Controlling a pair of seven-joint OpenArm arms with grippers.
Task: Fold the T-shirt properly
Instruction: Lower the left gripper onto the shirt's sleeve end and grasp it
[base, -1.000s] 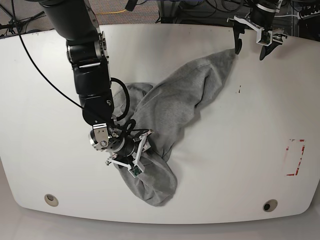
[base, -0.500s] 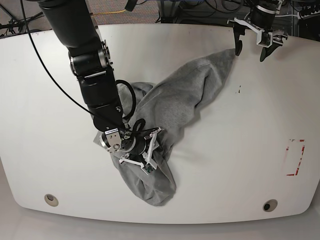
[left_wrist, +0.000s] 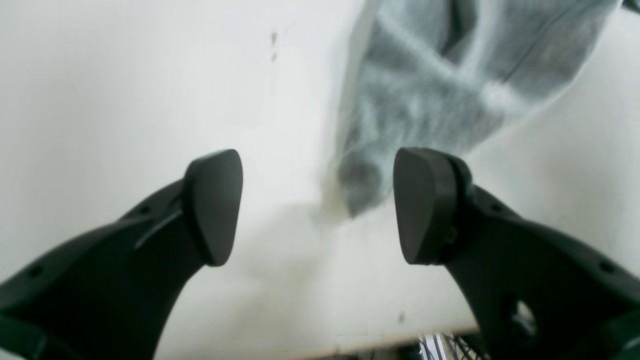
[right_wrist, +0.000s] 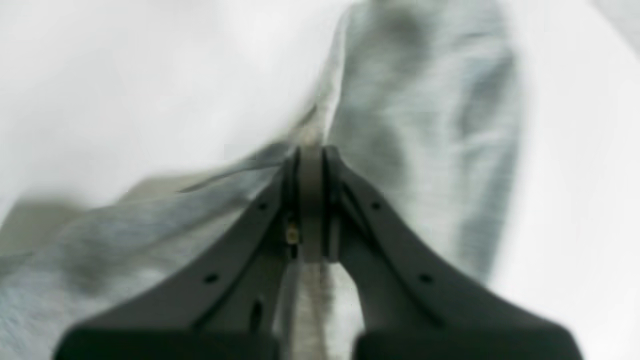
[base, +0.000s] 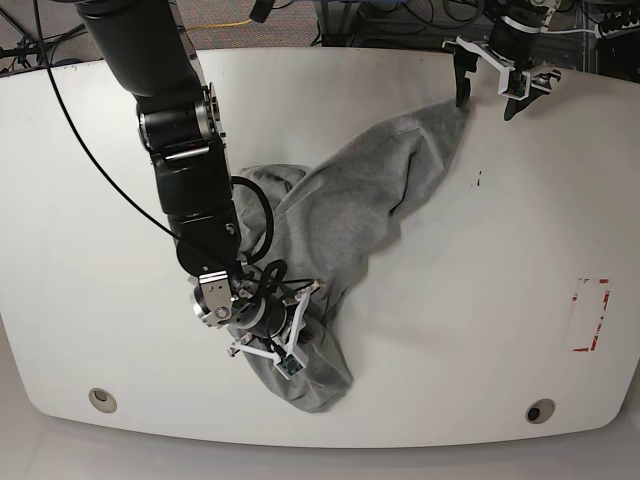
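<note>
The T-shirt (base: 345, 215) lies bunched on the white table (base: 520, 300), a grey crumpled band whose long axis runs from about 7 o'clock to 1 o'clock in the base view. Its narrow end tapers toward 1 o'clock near the table's far edge; its rounded, heaped end sits toward 7 o'clock, and a smaller lobe bulges out at 10 o'clock from the middle. No lettering shows.

My right gripper (base: 285, 335) is down on the heaped end, my forearm reaching from 11 o'clock steeply onto the cloth. In the right wrist view the right gripper (right_wrist: 311, 165) has its jaws pressed together with a thin ridge of the T-shirt (right_wrist: 425, 100) pinched between them; the cloth fans out past the tips toward 12 o'clock.

My left gripper (base: 487, 92) hangs at the table's far edge, fingers pointing down, just beside the T-shirt's narrow end. In the left wrist view the left gripper (left_wrist: 315, 205) stands wide apart and holds nothing, and the T-shirt (left_wrist: 430, 95) tip lies between the pads, nearer the one at 3 o'clock.
</note>
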